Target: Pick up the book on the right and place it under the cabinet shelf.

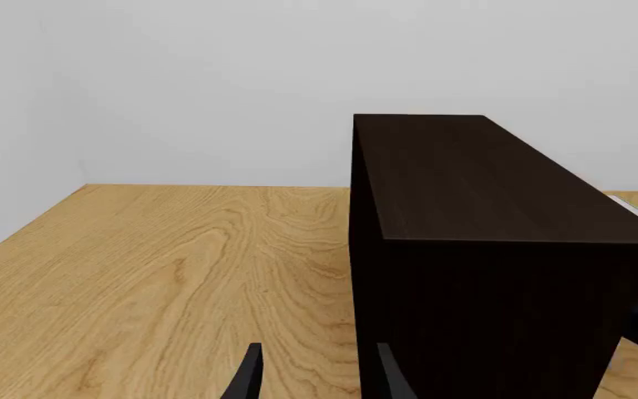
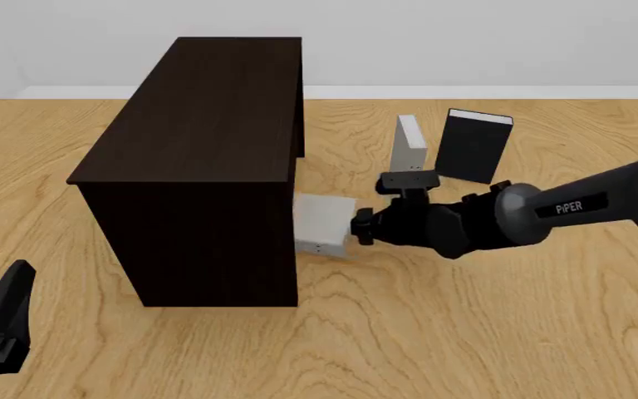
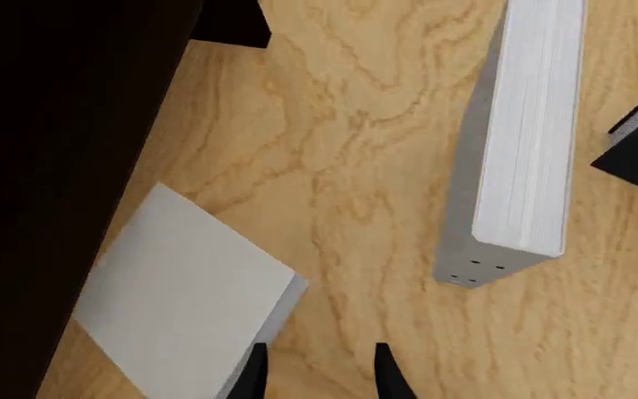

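The book [image 2: 325, 221], thin and light grey, lies flat on the table against the right side of the dark cabinet shelf [image 2: 197, 116]. In the right wrist view the book [image 3: 180, 299] has one edge tucked into the shadow of the cabinet shelf [image 3: 53, 125]. My right gripper [image 2: 355, 226] hovers just right of the book, open, with one finger over its near corner and nothing clamped [image 3: 316, 374]. My left gripper [image 2: 7, 295] rests open at the front left, far from the book, facing the cabinet shelf [image 1: 485, 183].
A second grey book [image 2: 410, 143] stands upright behind my right arm, its white pages showing in the right wrist view [image 3: 524, 125]. A black book [image 2: 474, 145] stands just right of it. Bare wooden table [image 2: 497, 332] lies in front.
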